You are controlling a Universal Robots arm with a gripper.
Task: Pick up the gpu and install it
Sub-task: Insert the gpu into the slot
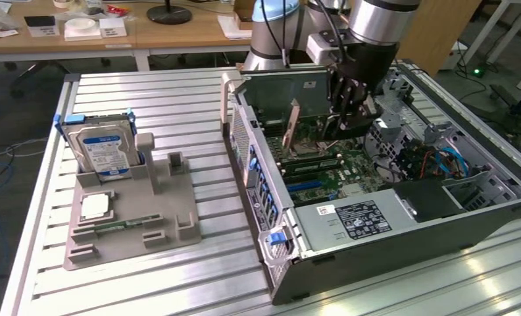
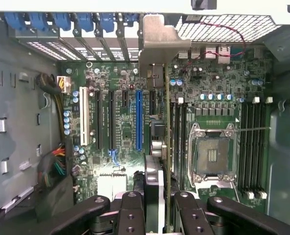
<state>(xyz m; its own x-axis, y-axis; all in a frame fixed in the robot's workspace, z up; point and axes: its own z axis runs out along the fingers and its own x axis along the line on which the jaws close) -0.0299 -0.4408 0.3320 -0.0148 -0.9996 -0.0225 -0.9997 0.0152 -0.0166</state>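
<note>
Your gripper (image 2: 157, 211) clamped on graphics card (image 2: 165, 147) in open computer case (image 1: 418, 217). Hard drive (image 1: 108, 153) upright in holder (image 1: 168, 217), exterior view's left; label (image 1: 100, 141) unreadable.

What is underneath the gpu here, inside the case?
The green motherboard lies beneath the gpu, which the end effector holds edge-on. A blue slot and black slots show beside it. Whatever lies directly under the card is covered.
</note>
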